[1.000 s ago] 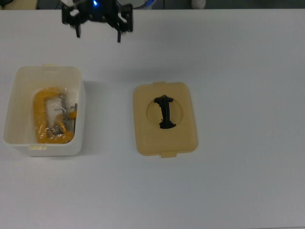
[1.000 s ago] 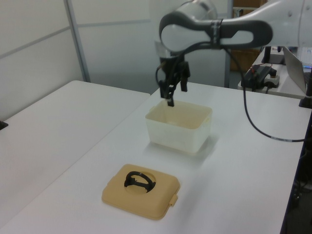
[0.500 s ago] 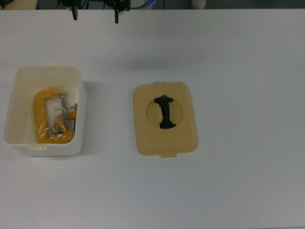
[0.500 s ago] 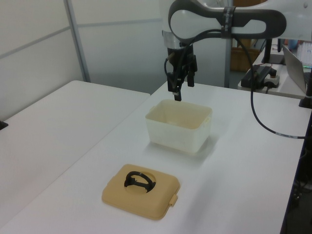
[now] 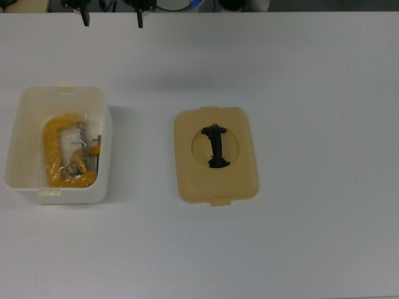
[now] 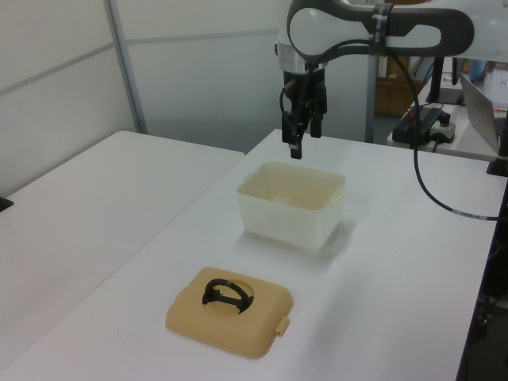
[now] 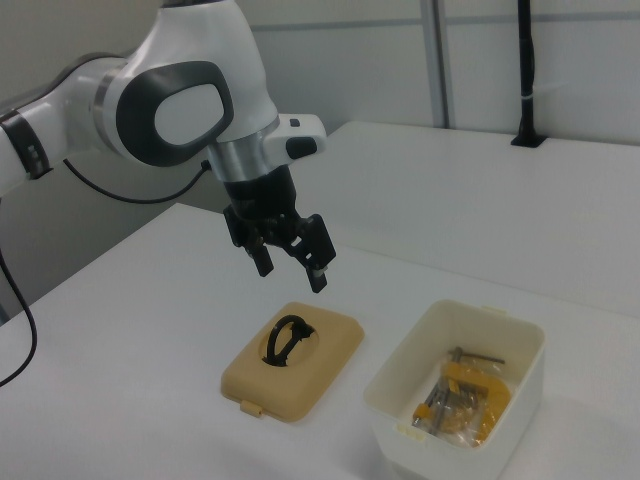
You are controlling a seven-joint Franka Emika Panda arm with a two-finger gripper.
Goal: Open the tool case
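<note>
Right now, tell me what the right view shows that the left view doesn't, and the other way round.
Only the right view shows inside the tub: yellow tools lie on its floor. It also shows the gripper open and empty. Only the left view shows a side table across a gap from the work table. Both show the tan lid lying flat on that table beside the tub, apart from it, black handle up, and the gripper raised clear of both.
</note>
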